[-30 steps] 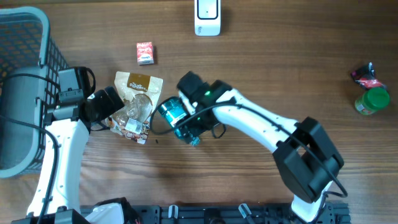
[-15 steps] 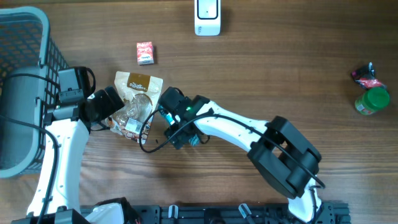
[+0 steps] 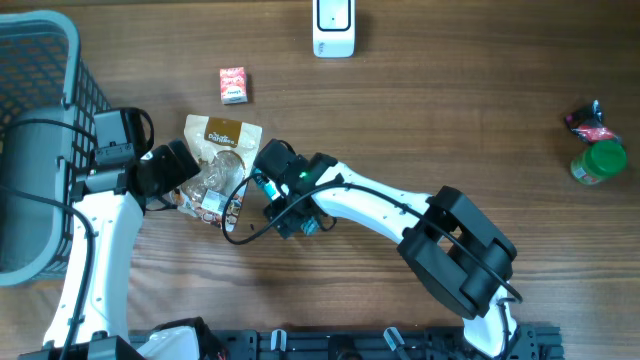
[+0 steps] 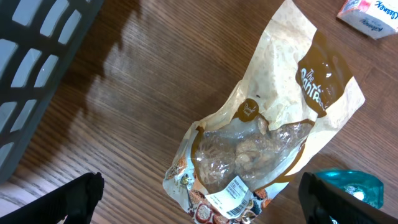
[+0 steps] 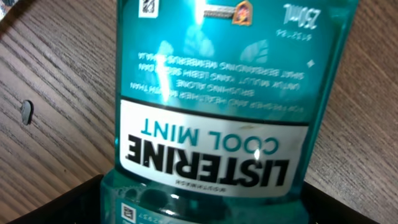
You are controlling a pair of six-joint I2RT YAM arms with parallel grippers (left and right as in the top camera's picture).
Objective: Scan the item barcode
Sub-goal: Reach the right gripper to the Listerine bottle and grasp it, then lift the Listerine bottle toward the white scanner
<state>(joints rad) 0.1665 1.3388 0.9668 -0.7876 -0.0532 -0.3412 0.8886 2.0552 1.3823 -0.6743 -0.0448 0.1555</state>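
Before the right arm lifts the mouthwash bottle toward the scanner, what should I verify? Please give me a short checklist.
1. Mouthwash bottle under the right gripper: ok, it fills the right wrist view.
2. Right hold on the bottle: cannot tell.
3. Left gripper open, holding nothing: ok.
4. Barcode found: cannot tell; only the front label shows.
5. Snack bag apart from the bottle: cannot tell, they lie very close.
6. Way to the scanner free: ok, it seems.
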